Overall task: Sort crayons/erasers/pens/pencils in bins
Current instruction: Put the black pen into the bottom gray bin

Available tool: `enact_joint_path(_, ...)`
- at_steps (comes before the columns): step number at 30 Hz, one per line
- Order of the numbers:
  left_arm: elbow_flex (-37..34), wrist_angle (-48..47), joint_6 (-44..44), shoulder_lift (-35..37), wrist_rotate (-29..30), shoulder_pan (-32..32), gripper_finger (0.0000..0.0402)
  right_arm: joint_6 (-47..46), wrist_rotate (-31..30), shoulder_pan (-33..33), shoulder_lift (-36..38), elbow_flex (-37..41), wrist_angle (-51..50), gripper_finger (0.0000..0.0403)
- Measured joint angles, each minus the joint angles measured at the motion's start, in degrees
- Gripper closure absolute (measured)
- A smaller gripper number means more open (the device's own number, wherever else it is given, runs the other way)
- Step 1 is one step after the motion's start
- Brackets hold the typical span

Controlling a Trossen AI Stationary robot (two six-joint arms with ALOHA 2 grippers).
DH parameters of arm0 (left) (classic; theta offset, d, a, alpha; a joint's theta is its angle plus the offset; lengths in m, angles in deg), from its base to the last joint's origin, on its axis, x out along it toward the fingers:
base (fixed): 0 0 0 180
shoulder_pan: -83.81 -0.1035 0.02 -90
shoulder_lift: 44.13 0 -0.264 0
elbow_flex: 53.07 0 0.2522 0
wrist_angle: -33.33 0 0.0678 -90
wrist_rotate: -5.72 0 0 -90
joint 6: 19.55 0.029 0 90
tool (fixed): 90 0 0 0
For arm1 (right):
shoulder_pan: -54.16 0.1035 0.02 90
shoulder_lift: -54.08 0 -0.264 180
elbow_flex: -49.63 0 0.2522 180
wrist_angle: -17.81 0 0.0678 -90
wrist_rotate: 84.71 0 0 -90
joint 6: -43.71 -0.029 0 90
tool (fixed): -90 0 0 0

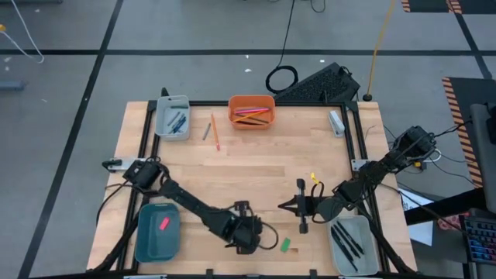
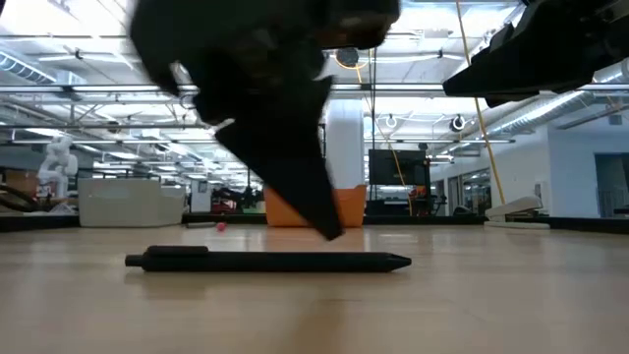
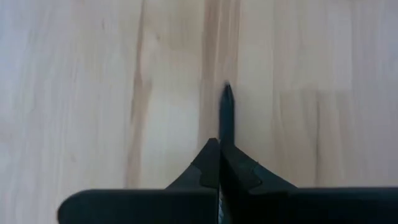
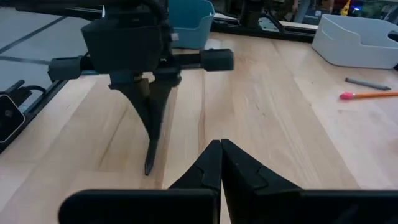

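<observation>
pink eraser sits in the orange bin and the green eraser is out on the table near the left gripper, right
Not quite. The high view shows the pink eraser lying in the teal bin, not the orange bin. The green eraser is indeed out on the table, near the left gripper.

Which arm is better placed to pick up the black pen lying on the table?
Left. The left hand is poised right at the pen, fingertips together just above it. The right hand sits off to the side, shut and empty.
</observation>
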Motion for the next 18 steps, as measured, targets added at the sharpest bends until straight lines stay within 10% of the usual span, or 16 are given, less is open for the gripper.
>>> enact_joint_path(13, 0.0, -2.1, 2.9, 2.8, 5.6, -1.5, 0.0401, -0.1, 1.9, 0.0, 0.0, 0.0, -0.2, 0.0403)
enact_joint_path(18, -10.0, 2.9, -4.6, 9.0, 7.6, 3.2, 0.0401, -0.8, 3.7, -0.8, -1.7, -1.7, 0.4, 0.0403)
